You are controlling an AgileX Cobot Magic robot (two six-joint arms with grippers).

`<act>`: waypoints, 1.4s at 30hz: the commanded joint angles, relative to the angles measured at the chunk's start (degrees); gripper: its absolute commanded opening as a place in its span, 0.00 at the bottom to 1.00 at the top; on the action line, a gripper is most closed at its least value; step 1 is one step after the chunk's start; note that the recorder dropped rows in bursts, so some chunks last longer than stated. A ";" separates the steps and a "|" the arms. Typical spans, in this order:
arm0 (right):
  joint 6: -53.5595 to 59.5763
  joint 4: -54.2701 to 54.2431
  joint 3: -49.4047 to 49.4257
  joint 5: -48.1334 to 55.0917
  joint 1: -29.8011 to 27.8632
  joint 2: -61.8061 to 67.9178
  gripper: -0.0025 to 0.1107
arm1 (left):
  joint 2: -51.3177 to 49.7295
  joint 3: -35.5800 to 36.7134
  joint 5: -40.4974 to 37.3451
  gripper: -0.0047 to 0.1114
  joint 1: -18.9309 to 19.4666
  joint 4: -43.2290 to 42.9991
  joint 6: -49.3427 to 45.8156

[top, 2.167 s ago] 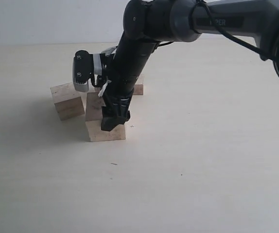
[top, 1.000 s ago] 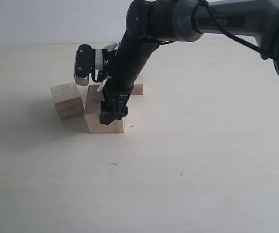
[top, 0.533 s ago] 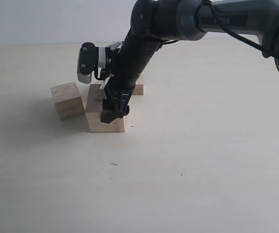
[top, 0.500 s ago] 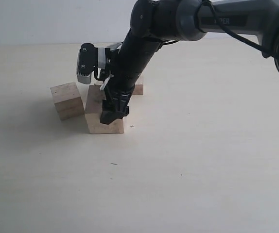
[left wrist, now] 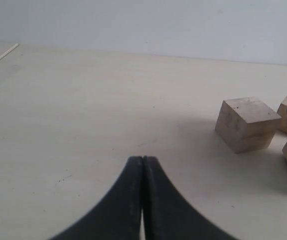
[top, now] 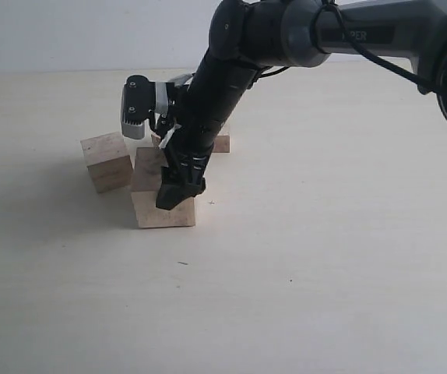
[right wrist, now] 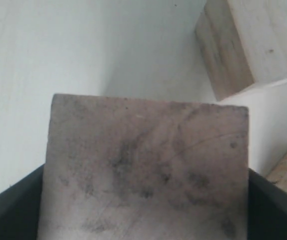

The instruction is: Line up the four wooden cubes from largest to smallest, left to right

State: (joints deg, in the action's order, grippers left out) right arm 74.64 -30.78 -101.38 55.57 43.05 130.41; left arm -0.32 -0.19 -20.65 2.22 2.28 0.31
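Over the pale tabletop (top: 325, 296) the right hand (top: 173, 193), clamped on the largest cube (top: 157, 212), holds it nearly in place; no row yet.

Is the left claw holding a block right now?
No, the left gripper is shut with nothing between its fingers, and the nearest wooden cube sits well away from it.

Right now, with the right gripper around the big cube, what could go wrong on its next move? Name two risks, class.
1. The large cube sits very close to the medium cube on its left. Carrying it leftward could knock that cube askew.
2. The right gripper spans the large cube's full width with its jaws spread wide. The hold may be weak, so the cube might twist or slip when lifted.
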 commanded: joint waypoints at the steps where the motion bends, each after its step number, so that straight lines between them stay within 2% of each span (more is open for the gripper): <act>1: 0.90 -2.54 -0.12 0.14 -0.75 -0.41 0.73 | 0.32 0.19 0.41 0.04 0.10 0.04 0.16; 8: 0.80 -2.53 -0.12 0.15 -1.91 -0.41 0.74 | 0.32 0.19 0.41 0.04 0.10 0.04 0.16; 14: 0.79 -2.53 -0.12 0.42 -1.91 -0.41 0.87 | 0.32 0.19 0.41 0.04 0.10 0.04 0.16; 25: 0.79 -2.67 -0.12 1.29 -1.91 -2.88 0.87 | 0.32 0.19 0.41 0.04 0.10 0.04 0.16; 32: 0.79 -9.61 -0.12 2.32 -1.91 -8.26 0.87 | 0.32 0.19 0.41 0.04 0.10 0.04 0.16; 39: -4.54 -28.37 -0.12 -0.01 -1.38 -9.32 0.85 | 0.32 0.19 0.41 0.04 0.10 0.04 0.16; 42: -1.42 -29.93 -0.12 0.11 -0.25 -9.02 0.85 | 0.32 0.19 0.41 0.04 0.10 0.04 0.16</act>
State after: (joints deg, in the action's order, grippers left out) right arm 71.31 -57.54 -101.38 56.05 41.79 121.53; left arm -0.32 -0.19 -20.65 2.22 2.28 0.31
